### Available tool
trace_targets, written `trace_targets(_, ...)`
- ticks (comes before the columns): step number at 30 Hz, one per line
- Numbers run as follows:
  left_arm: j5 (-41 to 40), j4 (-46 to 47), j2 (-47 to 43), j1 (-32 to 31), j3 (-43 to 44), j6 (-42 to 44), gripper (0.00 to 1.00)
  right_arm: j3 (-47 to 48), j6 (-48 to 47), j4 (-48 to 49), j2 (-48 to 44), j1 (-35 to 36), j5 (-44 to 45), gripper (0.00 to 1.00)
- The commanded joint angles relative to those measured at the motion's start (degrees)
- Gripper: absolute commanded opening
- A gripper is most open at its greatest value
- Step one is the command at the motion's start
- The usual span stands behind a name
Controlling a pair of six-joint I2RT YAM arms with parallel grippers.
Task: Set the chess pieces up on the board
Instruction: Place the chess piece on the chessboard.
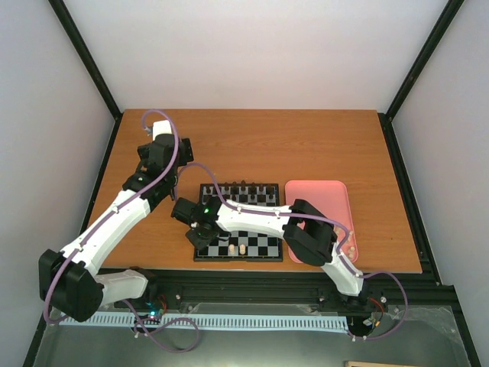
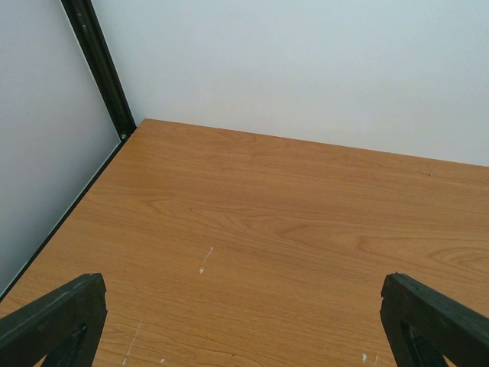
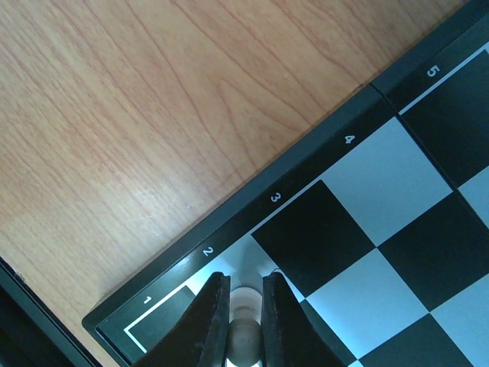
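**Right arm pinching a pale piece near the board's corner**

The pale piece (image 3: pixel 244 330) sat at the bottom edge of the right wrist view, squeezed btw the two fingers of the right gripper (image 3: pixel 244 284). The jaws were nearly together w/ just that piece in the gap. It was over the white square next to the "2" on the board (image 3: pixel 367 191), near the corner. Couldn't tell if its base touched the square.

In the top view the board (image 1: pixel 260 246) was lower centre of the frame, w/ the right gripper (image 1: pixel 202 229) over its left edge. Two other chess pieces (image 1: pixel 231 248) stood side by side on the board's bottom row, and dark pieces (image 1: pixel 248 187) lined its top row. A pink tray (image 1: pixel 317 195) lay just beside the board's right edge, both on the wood table (image 1: pixel 306 145).

The left gripper (image 2: pixel 243 283) was spread wide, holding nothing, w/ only tabletop showing btw its fingers. The left arm was upper left of the board, apart from it.
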Motion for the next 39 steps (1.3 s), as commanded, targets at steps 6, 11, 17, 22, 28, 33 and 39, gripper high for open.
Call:
trace_targets(6, -0.4, 0.7, -0.1, -0.4, 0.2, -0.2, 1.00, 1.6, -0.8, 0.5, 1.2, 0.7, 0.6, 0.04)
trace_targets(11, -0.3, 0.7, 0.0, -0.4, 0.2, -0.1, 1.00, 1.7, -0.7, 0.7, 1.5, 0.7, 0.3, 0.04)
trace_targets(17, -0.2, 0.8, 0.2, -0.3, 0.3, -0.2, 1.00, 1.5, -0.7, 1.2, 1.4, 0.6, 0.7, 0.05)
trace_targets(22, -0.3, 0.7, 0.1, -0.3, 0.2, -0.1, 1.00, 1.6, -0.7, 1.0, 1.6, 0.6, 1.4, 0.05)
trace_targets(28, -0.3, 0.8, 0.4, -0.4, 0.3, 0.0, 1.00, 1.5, -0.7, 0.9, 1.8, 0.6, 0.9, 0.08)
trace_targets(33, -0.2, 0.7, 0.7, -0.3, 0.4, -0.1, 1.00, 0.4, -0.6, 1.9, 0.5, 0.7, 0.7, 0.21)
trace_targets(39, -0.2, 0.7, 0.8, -0.3, 0.4, 0.0, 1.00, 0.2, -1.3, 2.5, -0.4, 0.9, 0.6, 0.24)
